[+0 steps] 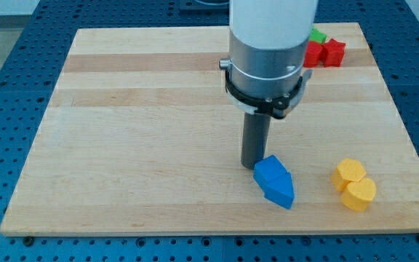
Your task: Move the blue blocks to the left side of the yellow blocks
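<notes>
Two blue blocks (275,181) lie pressed together near the view's bottom, right of centre; their exact shapes are hard to make out, and they form a pointed clump. Two yellow blocks (353,185) lie touching at the bottom right: a hexagon-like one above, a rounded one below. The blue blocks are to the left of the yellow ones, with a gap between. My tip (251,164) stands on the board just at the upper left edge of the blue clump, touching or nearly touching it.
Red blocks (324,52) and a green block (317,34) sit at the view's top right, partly hidden behind the arm's white and metal body (268,51). The wooden board (137,131) lies on a blue perforated table.
</notes>
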Controlling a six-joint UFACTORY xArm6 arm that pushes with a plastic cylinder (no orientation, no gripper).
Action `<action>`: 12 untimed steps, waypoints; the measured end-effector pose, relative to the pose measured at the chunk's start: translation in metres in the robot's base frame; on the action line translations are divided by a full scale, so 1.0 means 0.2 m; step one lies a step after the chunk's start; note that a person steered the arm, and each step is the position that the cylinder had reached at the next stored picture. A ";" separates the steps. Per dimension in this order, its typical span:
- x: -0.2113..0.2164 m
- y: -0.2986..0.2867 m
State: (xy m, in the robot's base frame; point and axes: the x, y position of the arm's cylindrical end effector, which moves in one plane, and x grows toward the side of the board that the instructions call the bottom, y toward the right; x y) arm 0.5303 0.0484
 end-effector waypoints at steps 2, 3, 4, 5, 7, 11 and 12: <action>0.05 0.05; 0.16 0.05; 0.26 0.04; 0.27 0.03; 0.33 -0.14; 0.44 0.20; 0.44 0.22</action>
State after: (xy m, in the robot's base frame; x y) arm 0.6185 0.0918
